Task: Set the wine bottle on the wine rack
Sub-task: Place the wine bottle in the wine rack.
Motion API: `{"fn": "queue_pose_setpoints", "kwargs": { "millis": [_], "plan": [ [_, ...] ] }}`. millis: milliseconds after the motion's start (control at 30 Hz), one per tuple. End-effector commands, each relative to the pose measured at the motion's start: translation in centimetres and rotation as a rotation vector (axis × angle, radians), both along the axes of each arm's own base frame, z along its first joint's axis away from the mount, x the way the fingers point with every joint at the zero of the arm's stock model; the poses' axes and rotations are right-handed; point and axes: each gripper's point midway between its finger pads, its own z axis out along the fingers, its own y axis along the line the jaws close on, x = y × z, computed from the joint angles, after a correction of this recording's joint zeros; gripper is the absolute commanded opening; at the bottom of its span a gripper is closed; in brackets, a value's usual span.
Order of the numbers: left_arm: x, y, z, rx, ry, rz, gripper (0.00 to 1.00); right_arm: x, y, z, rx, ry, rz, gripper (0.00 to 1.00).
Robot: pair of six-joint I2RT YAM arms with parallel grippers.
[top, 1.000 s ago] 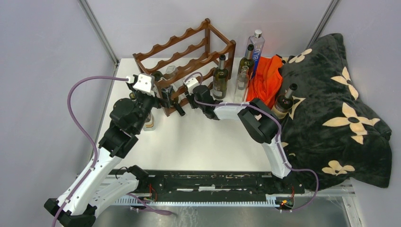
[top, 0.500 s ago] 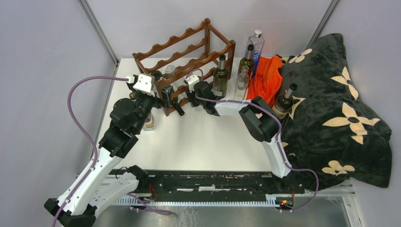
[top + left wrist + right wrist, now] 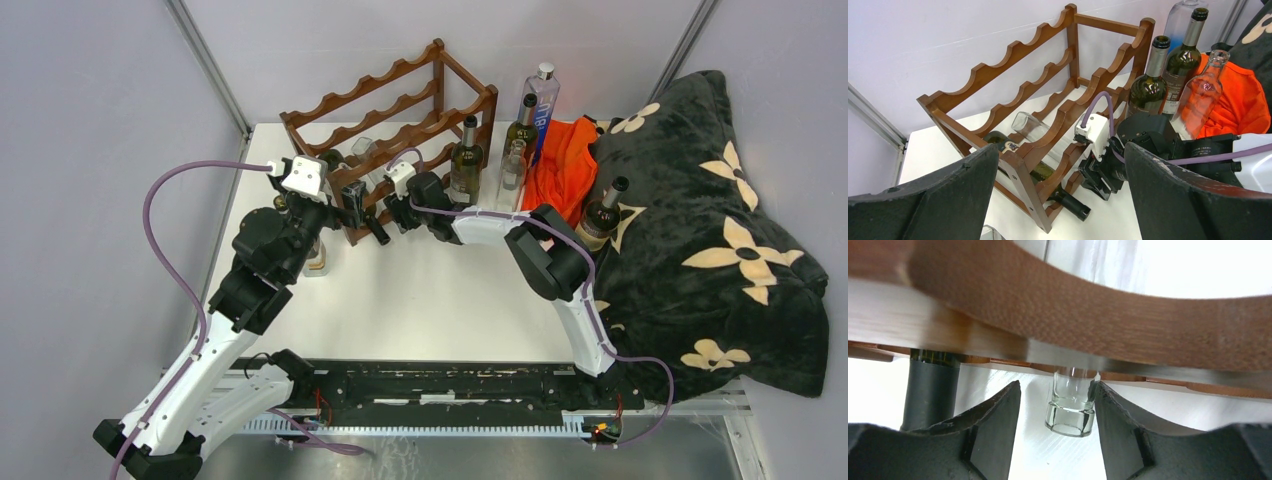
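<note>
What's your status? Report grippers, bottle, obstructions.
Status: left gripper open, empty. The right gripper open around clear bottle neck; bottle lying in wine rack. A dark bottle alongside, rack rail close overhead.

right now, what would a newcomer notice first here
The reddish-brown wine rack stands at the back, with a dark bottle and a clear bottle lying in it. The right gripper straddles the clear bottle's neck, jaws apart. A big black flowered blanket fills the right side.
</note>
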Motion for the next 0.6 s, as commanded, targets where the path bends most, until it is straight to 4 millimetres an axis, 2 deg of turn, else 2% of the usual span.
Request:
{"fn": "queue_pose_setpoints", "kwargs": {
  "millis": [0, 267, 567],
  "plan": [
    [-0.1, 0.2, 2.0, -0.004, -0.075, -0.004, 1.00, 0.4, 0.1, 3.0, 0.012, -0.047, -0.014, 0.61],
    [-0.2, 0.2, 2.1, -0.006, -0.078, -0.007, 1.00, 0.3, -1.8, 2.8, -0.047, -0.054, -0.059, 0.56],
    [-0.2, 0.1, 2.1, -0.004, -0.076, -0.011, 1.00, 0.5, -2.3, 3.0, -0.075, -0.075, -0.061, 0.47]
  ]
}}
